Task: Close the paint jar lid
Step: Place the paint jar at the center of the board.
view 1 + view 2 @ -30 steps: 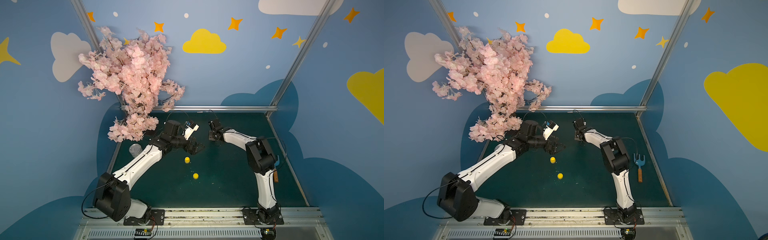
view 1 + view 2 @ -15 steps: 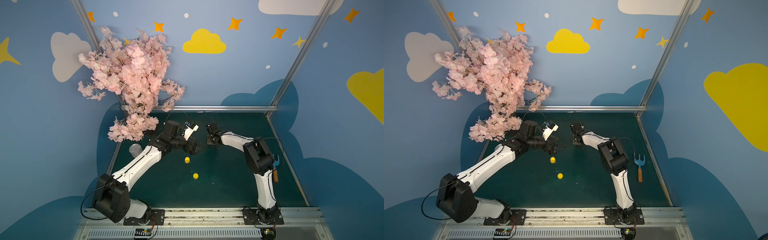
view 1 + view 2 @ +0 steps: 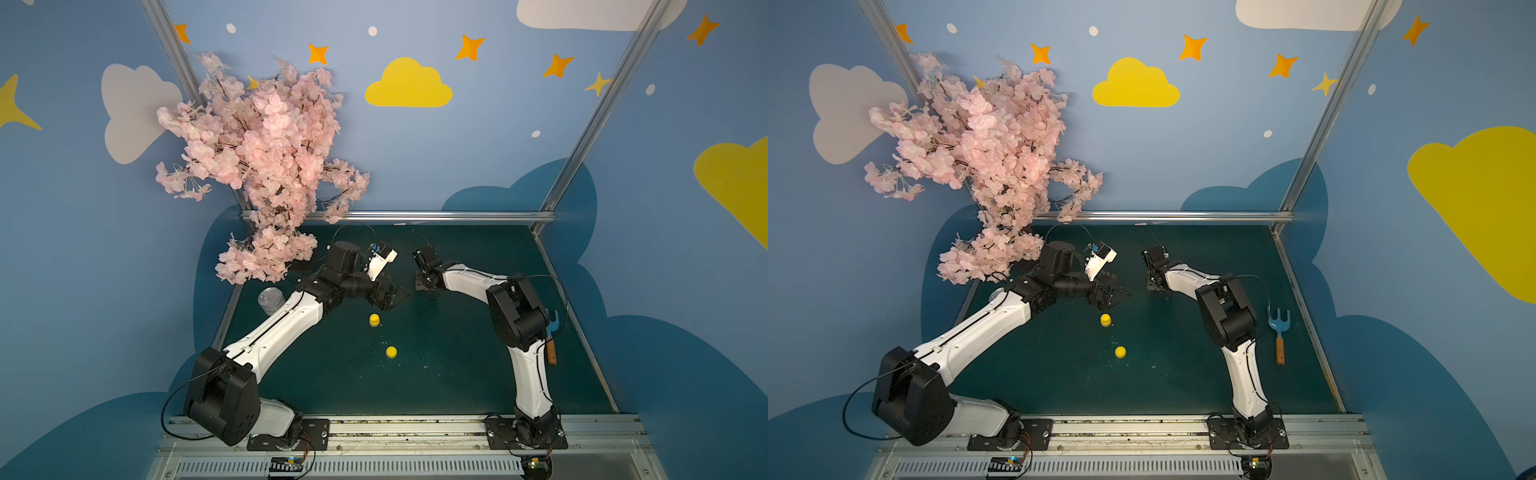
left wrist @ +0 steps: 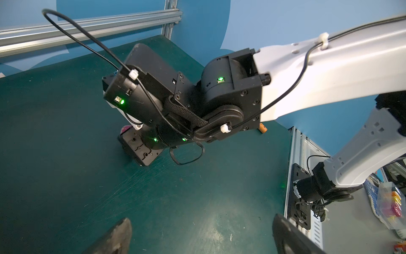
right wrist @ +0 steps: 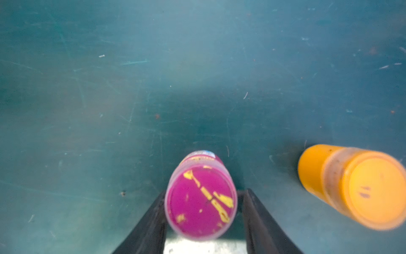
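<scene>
A small magenta paint jar (image 5: 201, 195) stands on the green table, its lid on top smeared with yellow. My right gripper (image 5: 205, 192) is open, one finger on each side of the jar. One finger lies against the rim and the other stands a little off it. In both top views the right gripper (image 3: 424, 286) points down at the table and hides the jar. In the left wrist view a sliver of the magenta jar (image 4: 125, 128) peeks out under it. My left gripper (image 4: 202, 233) hovers wide open and empty beside it (image 3: 397, 296).
A yellow paint jar (image 3: 374, 319) stands close by, also in the right wrist view (image 5: 351, 187). Another small yellow piece (image 3: 391, 351) lies nearer the front. A blue rake (image 3: 1278, 332) lies at the right edge, a clear cup (image 3: 271, 300) at the left, under the blossom tree (image 3: 266, 166).
My right wrist has come down and slightly toward the left arm, and its jaws have parted. The left arm has not moved.
</scene>
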